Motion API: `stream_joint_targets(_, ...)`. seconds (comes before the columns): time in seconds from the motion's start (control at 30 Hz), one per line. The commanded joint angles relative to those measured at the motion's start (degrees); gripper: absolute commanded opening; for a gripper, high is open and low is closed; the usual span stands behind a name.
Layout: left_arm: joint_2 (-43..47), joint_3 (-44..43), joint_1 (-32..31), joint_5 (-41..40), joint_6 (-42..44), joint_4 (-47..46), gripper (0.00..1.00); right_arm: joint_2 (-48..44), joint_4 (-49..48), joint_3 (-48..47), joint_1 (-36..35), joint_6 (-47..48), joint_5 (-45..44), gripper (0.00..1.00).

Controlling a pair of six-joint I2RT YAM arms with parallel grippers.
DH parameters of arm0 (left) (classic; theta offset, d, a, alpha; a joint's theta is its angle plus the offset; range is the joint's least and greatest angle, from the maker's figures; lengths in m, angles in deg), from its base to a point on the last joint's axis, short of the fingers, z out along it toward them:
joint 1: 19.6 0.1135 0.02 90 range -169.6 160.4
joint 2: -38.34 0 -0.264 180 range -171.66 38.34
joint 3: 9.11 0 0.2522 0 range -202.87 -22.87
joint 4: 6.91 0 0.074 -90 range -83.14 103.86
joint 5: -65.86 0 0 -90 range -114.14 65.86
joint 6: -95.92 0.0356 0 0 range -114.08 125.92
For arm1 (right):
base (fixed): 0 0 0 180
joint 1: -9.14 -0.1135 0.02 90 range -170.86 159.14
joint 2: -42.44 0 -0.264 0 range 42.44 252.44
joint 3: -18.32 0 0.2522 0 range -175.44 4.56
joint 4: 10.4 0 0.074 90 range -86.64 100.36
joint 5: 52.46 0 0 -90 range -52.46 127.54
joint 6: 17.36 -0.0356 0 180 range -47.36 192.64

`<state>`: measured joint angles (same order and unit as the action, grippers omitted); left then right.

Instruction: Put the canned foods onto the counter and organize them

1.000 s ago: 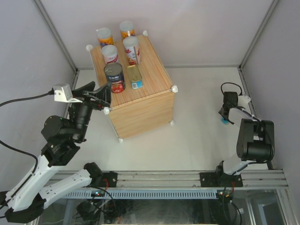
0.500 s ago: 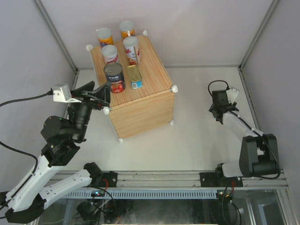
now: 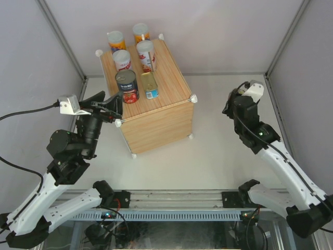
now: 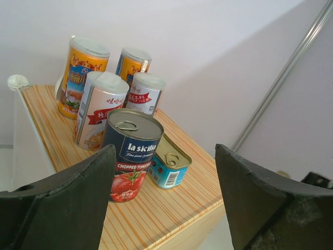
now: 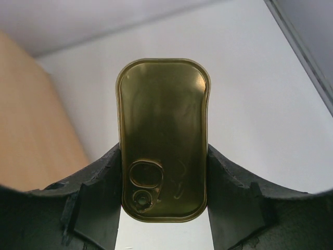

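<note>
While the right tool fills the lower half of its wrist view, I can see its two dark, matte fingers pressed against the long sides of a flat gold tin, so it is clamped on that tin. The tin is a rounded rectangle of shiny brass-coloured metal with a raised rim and a ring pull near its lower end. Smooth white floor shows behind it, and a wood-grain panel runs along the left edge of that frame. From the top camera this tool sits right of centre, well apart from the counter.

That counter, in the upper left of the top view, is a cube of light wood-grain panels with white ball connectors at its corners. On its top stand two tall orange-labelled cans at the back and two tall white-and-red cans just in front, all slim cylinders with pale lids. Nearer the camera is a wider dark tomato can with a ring-pull lid. A low blue-sided tin with a gold lid lies just beside it.

My left tool is spread wide and empty, its blunt black fingers framing the cans from the bottom of the left wrist view.
</note>
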<state>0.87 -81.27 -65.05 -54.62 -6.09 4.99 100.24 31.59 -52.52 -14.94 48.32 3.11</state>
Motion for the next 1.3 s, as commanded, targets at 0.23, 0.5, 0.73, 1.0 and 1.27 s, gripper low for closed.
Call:
stream_joint_targets(0.23,0.54,1.54,0.42,-1.51,0.09,-2.94,0.81,-1.96,-7.90,-20.14,-19.86,16.21,-6.15,0.00)
stream_joint_targets(0.5,0.39,1.96,0.45,-1.78,0.15,-3.40,0.81,6.77,-12.60,-31.27,-28.63,25.64,0.21,0.00)
stream_joint_targets(0.73,0.32,2.14,0.54,-1.91,0.23,-3.58,0.81,17.39,-10.83,-41.62,-31.55,28.52,3.72,0.00)
stream_joint_targets(1.0,0.42,2.23,0.58,-1.96,0.32,-3.95,0.81,26.96,-5.08,-51.64,-29.83,27.00,7.13,0.00)
stream_joint_targets(1.27,0.15,2.32,1.05,-1.47,0.25,-3.93,0.81,35.92,7.32,-63.45,-25.95,21.16,8.90,0.00)
